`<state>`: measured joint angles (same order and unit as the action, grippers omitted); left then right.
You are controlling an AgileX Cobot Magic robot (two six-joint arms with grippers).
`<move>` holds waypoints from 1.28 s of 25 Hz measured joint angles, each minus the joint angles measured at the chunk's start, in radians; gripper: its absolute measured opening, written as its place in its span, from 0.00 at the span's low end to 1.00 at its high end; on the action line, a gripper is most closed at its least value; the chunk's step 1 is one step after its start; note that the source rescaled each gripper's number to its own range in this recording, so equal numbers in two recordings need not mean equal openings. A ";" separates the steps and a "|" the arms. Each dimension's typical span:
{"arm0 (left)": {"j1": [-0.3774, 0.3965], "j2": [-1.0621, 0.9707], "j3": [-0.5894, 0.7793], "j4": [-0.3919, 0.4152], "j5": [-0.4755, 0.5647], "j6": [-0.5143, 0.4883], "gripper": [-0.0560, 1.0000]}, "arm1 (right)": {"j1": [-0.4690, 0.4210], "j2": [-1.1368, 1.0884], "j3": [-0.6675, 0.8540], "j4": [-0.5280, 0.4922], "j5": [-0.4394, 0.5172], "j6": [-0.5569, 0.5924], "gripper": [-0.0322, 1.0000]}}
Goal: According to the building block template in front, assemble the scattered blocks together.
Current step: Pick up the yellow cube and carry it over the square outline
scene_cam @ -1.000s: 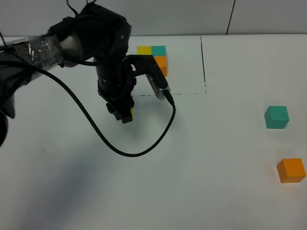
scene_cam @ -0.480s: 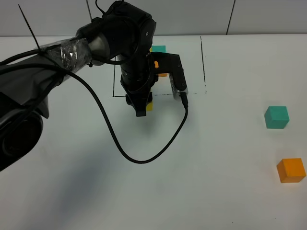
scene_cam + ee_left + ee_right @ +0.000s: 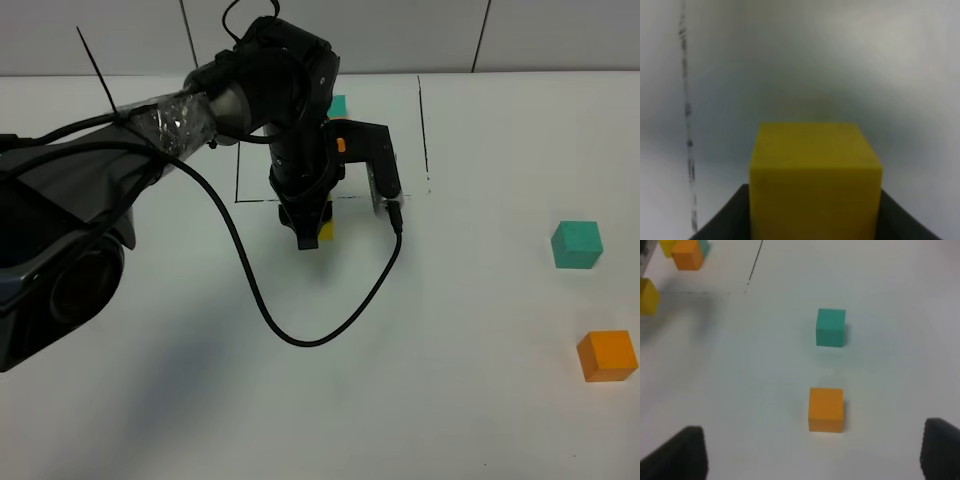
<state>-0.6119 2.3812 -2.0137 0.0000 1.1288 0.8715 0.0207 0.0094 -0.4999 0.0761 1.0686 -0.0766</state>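
Two dark fingers (image 3: pixel 722 222) of the left pincer (image 3: pixel 309 236) are pinching the yellow cube (image 3: pixel 815 175) from either side, and the cube is filling the lower middle of the left wrist view. In the high view this pincer is pointing down in the upper middle of the frame. The cube is peeking out at its right edge, just below the dashed lower line of the black border (image 3: pixel 237 170). Whether it is touching the table (image 3: pixel 450 400) I cannot tell.

Compared with a second ago, the pincer and its cube are sitting further right in the frame, having crossed from below the border's lower left corner to under the middle of its lower line. The arm is now covering most of the template (image 3: pixel 687 255), which showed all three colours a second ago. Only a teal corner and a speck of orange are showing beside the arm in the high view. A black cable (image 3: pixel 300 340) is looping below the arm.

Over at the right edge of the high view, the teal cube (image 3: pixel 577 245) and, below it, the orange cube (image 3: pixel 607 356) are lying where they lay before, apart from each other and well apart from the template. The right pincer (image 3: pixel 810 457) is hanging spread wide and empty, with both cubes lying between its tips in its wrist view.
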 joint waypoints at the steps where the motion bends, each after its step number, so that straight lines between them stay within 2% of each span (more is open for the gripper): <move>1: -0.005 0.008 0.000 -0.008 -0.005 0.002 0.06 | 0.000 0.000 0.000 0.000 -0.001 0.000 0.74; 32: -0.019 0.055 -0.010 -0.028 -0.028 0.018 0.05 | 0.000 0.000 0.000 0.000 0.000 0.000 0.74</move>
<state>-0.6306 2.4361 -2.0235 -0.0276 1.1005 0.8899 0.0207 0.0094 -0.4999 0.0761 1.0689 -0.0766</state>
